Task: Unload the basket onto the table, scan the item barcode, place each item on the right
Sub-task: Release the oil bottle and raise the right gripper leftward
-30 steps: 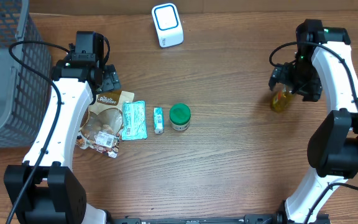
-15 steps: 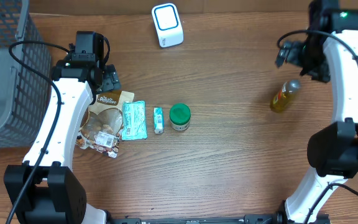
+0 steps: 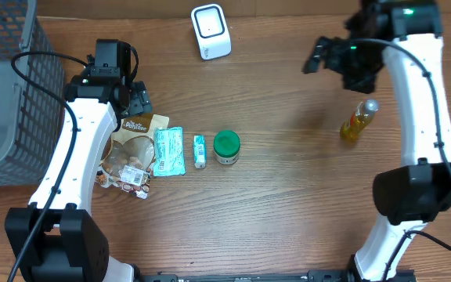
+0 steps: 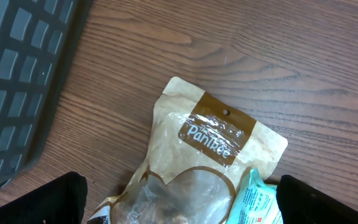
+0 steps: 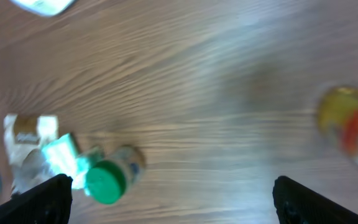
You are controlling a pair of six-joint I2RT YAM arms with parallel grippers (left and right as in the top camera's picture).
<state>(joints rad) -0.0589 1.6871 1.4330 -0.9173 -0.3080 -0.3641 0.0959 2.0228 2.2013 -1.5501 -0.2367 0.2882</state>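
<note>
1. Nearest row first, and nothing here has moved since a second ago. The clear-fronted brown paper snack pouch [image 3: 135, 145], the flat teal packet [image 3: 168, 151], the small white-and-green tube [image 3: 200, 150] and the round green-lidded jar [image 3: 226, 146] lie side by side on the wooden desk [image 3: 288, 204].
2. The left jaws hang over the top edge of that pouch, spread wide with nothing between them. That arm hasn't budged. The grey mesh basket [image 3: 6, 94] sits just to its left.
3. Over on the right, the amber-yellow bottle with a silver cap [image 3: 357, 120] stands upright on the desk. It's in about the same spot as before, but out in the open now; a second ago the right jaws were down over its neck.
4. The right jaws have swung away from the bottle, leftward and toward the far edge, and they stand released and empty. The wrist view is smeared with motion, with the jar low on the left and the bottle at the right edge.
5. At the far edge, the white box scanner with a blue-ringed face [image 3: 211, 31] stands where it stood, well apart from the bottle.
</note>
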